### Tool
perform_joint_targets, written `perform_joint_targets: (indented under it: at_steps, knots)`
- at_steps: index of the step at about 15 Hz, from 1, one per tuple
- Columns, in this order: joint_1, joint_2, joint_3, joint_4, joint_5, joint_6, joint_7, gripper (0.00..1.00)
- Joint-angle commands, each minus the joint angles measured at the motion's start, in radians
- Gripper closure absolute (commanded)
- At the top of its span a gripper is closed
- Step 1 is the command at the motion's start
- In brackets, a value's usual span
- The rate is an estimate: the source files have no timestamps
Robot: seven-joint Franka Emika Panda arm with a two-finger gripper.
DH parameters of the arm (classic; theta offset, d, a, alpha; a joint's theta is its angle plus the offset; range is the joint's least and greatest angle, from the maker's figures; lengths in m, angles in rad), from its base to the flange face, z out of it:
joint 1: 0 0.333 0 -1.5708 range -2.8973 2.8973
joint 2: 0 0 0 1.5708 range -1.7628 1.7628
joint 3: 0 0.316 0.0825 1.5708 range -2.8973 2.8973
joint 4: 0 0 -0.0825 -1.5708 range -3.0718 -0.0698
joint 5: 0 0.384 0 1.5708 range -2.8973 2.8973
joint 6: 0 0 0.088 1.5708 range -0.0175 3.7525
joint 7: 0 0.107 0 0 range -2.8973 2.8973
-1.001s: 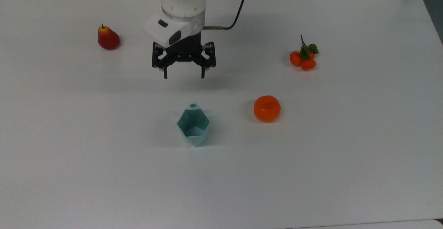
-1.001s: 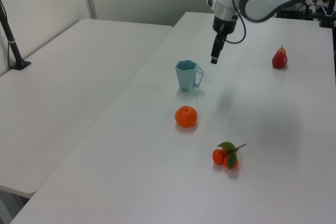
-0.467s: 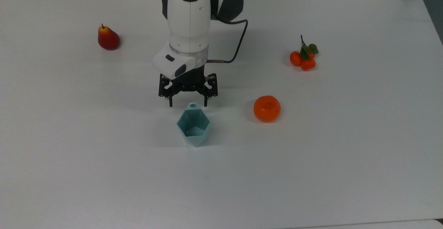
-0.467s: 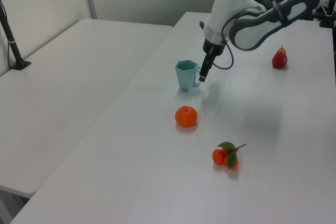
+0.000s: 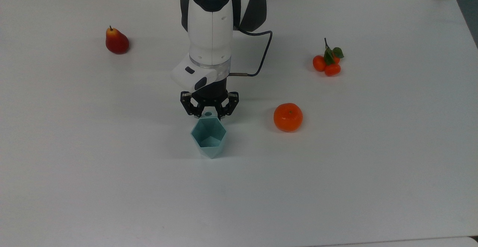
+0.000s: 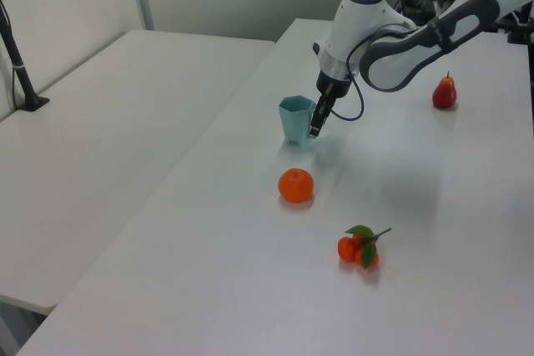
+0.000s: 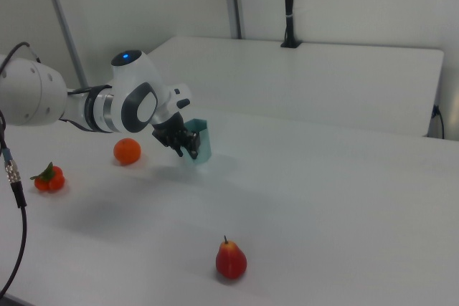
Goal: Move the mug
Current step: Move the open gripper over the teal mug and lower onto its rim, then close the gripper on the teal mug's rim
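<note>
In the top view, left to right: the pear (image 5: 117, 41), then the hand (image 5: 209, 115) with fingers closing in on either side of the mug's (image 5: 208, 137) little handle, then the orange (image 5: 288, 117). The mug stands upright mid-surface (image 5: 112, 165), mouth up, handle toward the arm. Not lifted yet; moving it is left.

One mug (image 5: 208, 136), one orange (image 5: 288, 117), one pear (image 5: 117, 41), one leafy cluster of small mandarins (image 5: 328, 61) (three fruits, it seems), two tables (image 5: 112, 187).
</note>
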Motion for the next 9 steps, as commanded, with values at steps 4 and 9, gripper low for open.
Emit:
perform_joint_targets:
  at_steps: [4,9]
  knots:
    - [0.008,-0.011,-0.001,0.003,0.012,0.031,0.039,0.95]
    - [0.008,-0.143,-0.001,-0.087,0.000,0.011,0.100,0.95]
